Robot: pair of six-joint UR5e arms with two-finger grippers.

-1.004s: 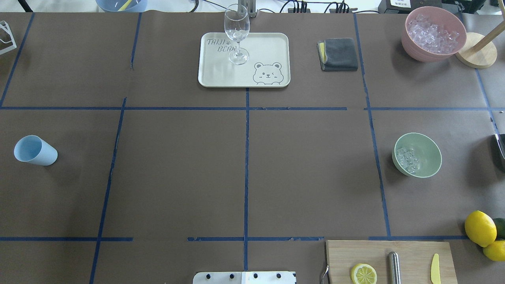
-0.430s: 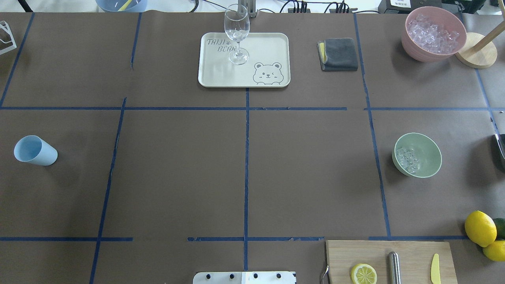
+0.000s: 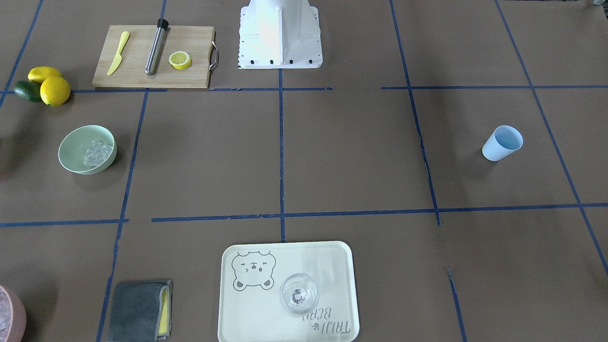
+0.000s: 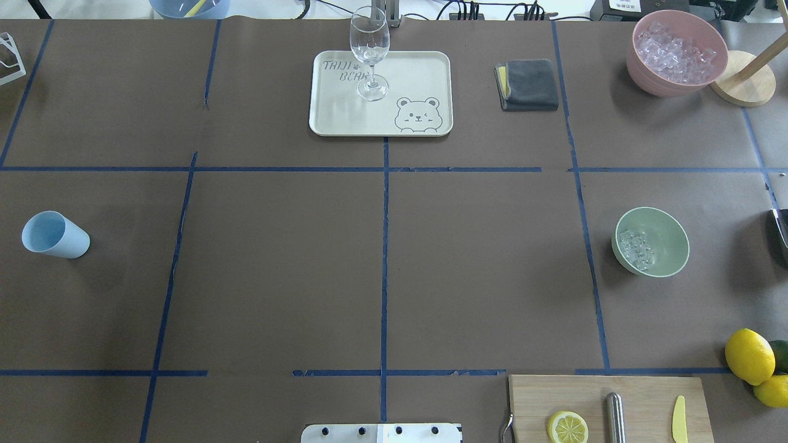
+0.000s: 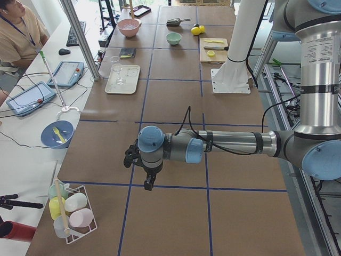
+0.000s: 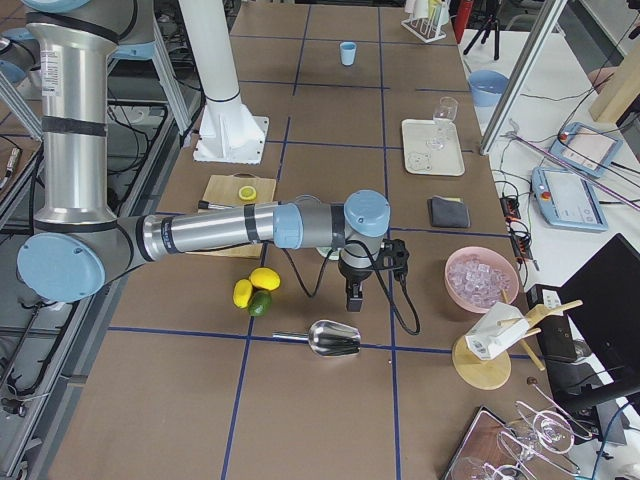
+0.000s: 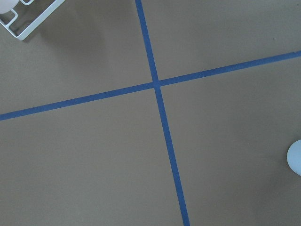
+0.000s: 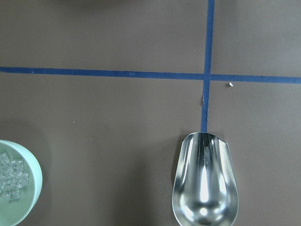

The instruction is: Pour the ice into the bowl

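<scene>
Ice sits heaped in the bowl, right of the overhead frame, so pouring looks done. The scoop lies empty on the desk, its job seemingly finished. Whether the left claw or right claw is open, I cannot tell.

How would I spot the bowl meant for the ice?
Start at the wooden cutting board by the robot's base. Just beyond it sits a pale green bowl with a few ice cubes; the pink bowl farther off is heaped full.
</scene>
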